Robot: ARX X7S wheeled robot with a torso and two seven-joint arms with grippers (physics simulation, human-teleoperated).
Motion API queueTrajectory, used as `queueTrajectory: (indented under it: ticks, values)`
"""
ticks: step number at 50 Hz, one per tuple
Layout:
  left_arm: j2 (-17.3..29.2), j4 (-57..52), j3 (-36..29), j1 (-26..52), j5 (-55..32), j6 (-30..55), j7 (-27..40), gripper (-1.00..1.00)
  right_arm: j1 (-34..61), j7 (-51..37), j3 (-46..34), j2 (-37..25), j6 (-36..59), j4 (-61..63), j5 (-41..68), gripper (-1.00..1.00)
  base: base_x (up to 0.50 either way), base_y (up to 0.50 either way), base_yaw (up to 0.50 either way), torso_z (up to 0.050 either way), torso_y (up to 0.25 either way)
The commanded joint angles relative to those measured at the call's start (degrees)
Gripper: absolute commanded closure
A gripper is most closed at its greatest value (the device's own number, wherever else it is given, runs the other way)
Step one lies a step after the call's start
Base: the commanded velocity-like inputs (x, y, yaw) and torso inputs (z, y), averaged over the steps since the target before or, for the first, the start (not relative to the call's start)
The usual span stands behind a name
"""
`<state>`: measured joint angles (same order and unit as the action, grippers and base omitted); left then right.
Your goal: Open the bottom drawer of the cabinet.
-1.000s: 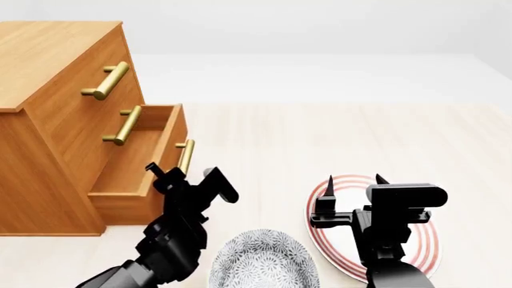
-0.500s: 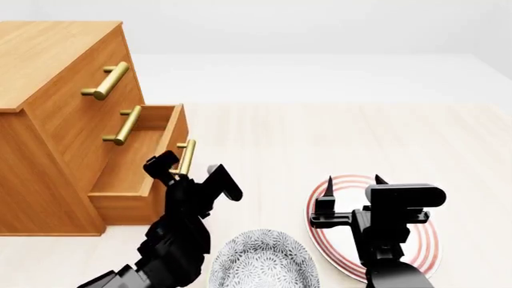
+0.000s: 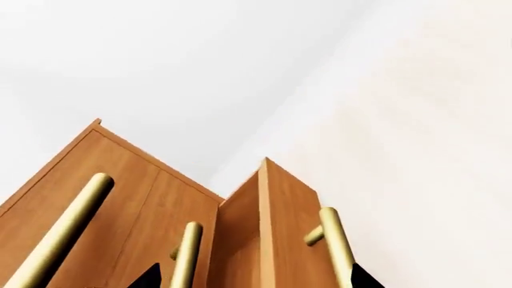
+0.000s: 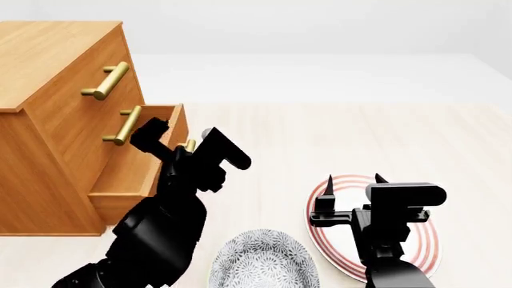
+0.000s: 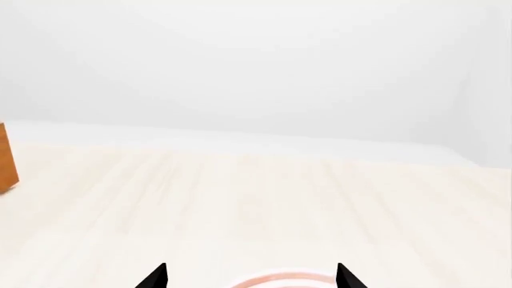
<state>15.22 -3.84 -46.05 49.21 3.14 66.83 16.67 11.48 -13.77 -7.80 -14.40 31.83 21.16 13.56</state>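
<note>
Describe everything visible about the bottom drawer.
The bottom drawer is orange-brown wood grain, pulled well out of the cabinet, and what shows of its inside holds nothing. Its brass bar handle is mounted on the front panel. The left gripper is open, raised above the drawer, clear of the handle.

Head overhead; wrists low, cabinet [image 4: 56,120] shared.

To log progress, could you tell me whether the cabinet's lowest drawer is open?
Open: the orange-brown wooden bottom drawer juts from the cabinet, its inside showing.
</note>
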Motion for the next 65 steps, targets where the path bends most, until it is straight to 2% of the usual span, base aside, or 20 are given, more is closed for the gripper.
queueTrajectory:
  ticks: [1, 2, 12, 15, 20, 33, 65]
  values:
    - [-2.0, -8.0, 16.5, 0.8, -6.9, 1.8, -3.5, -1.00, 0.2, -0.3, -0.1, -0.1, -0.1, -0.1, 0.3, -1.00, 0.00, 0.00, 0.00, 0.000, 0.000]
    - [-2.9, -8.4, 19.1, 0.7, -8.5, 2.8, -4.3, -1.00, 0.2, -0.3, -0.1, -0.1, -0.1, -0.1, 0.3, -1.00, 0.00, 0.00, 0.00, 0.000, 0.000]
    - [-6.9, -7.2, 29.1, 2.5, -13.7, 10.3, -6.4, -1.00, 0.4, -0.4, -0.5, -0.2, -0.4, -0.5, 0.3, -1.00, 0.00, 0.00, 0.00, 0.000, 0.000]
    - [-8.8, -3.6, 31.5, 4.2, -12.5, 14.1, -3.5, -1.00, 0.5, -0.4, -0.5, -0.3, -0.5, -0.7, 0.5, -1.00, 0.00, 0.00, 0.00, 0.000, 0.000]
    - [-9.9, -1.6, 34.3, 6.0, -13.6, 17.6, -3.7, -1.00, 0.5, -0.5, -0.6, -0.3, -0.5, -0.8, 0.6, -1.00, 0.00, 0.00, 0.00, 0.000, 0.000]
    - [-9.9, 3.7, 35.5, 7.9, -13.7, 18.2, -3.0, -1.00, 0.6, -0.8, -0.8, -0.5, -0.2, -0.6, 1.0, -1.00, 0.00, 0.00, 0.00, 0.000, 0.000]
    - [-8.6, 23.2, 34.0, 7.9, -13.7, 7.7, -3.8, -1.00, 0.6, -1.5, -1.2, -0.9, -0.8, -1.4, 1.4, -1.00, 0.00, 0.00, 0.00, 0.000, 0.000]
